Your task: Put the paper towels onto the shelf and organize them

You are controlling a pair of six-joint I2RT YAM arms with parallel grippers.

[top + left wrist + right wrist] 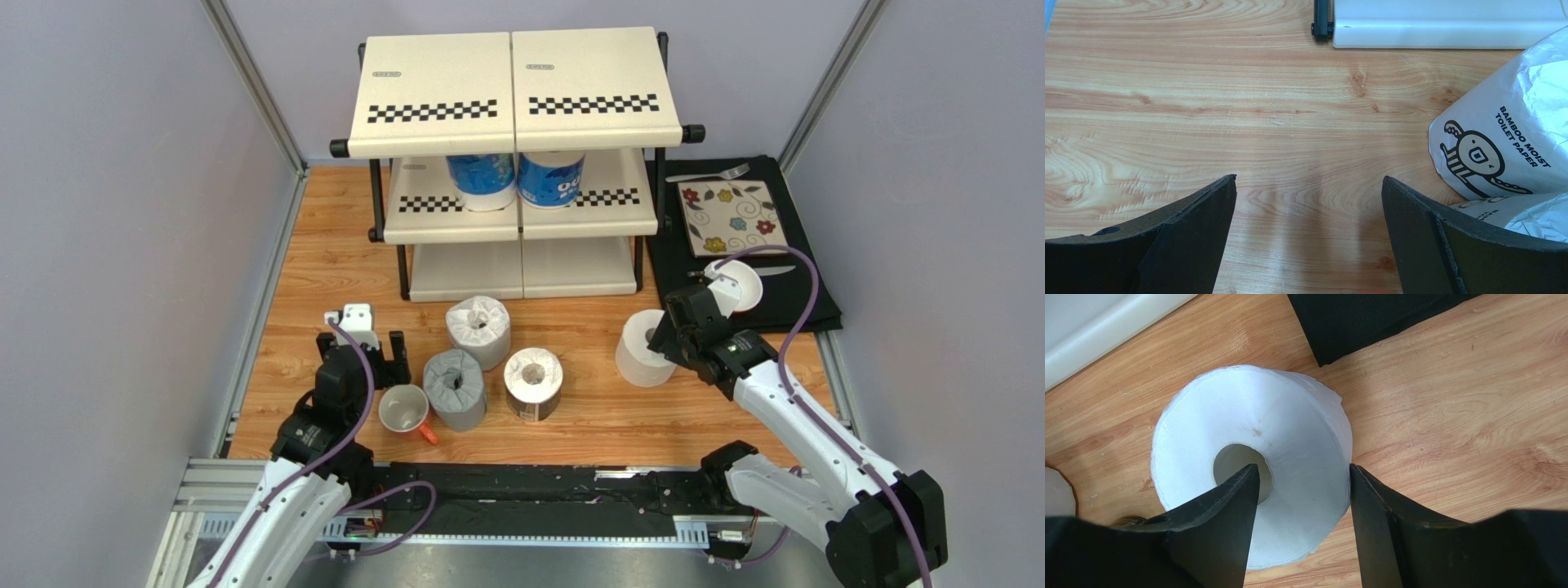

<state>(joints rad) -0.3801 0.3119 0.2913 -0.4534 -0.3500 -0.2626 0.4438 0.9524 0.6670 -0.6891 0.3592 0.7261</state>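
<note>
The shelf [515, 92] stands at the back with two blue-printed paper towels [481, 178] [550, 175] on its middle tier. On the wooden table stand a white wrapped roll [478, 328], a grey roll [454, 386], a dark-wrapped roll [534, 382] and a plain white roll [640, 349]. My right gripper [1303, 468] straddles the wall of the plain white roll [1229, 416], one finger in its hollow core and the other against its outer side. My left gripper [1309, 180] is open over bare wood, left of a printed wrapped roll [1499, 141].
A white mug with an orange handle [402, 410] sits by the grey roll, close to my left arm. A black mat [748, 245] with a floral tile and cutlery lies right of the shelf, with a white bowl [740, 284] at its front edge. Grey walls enclose both sides.
</note>
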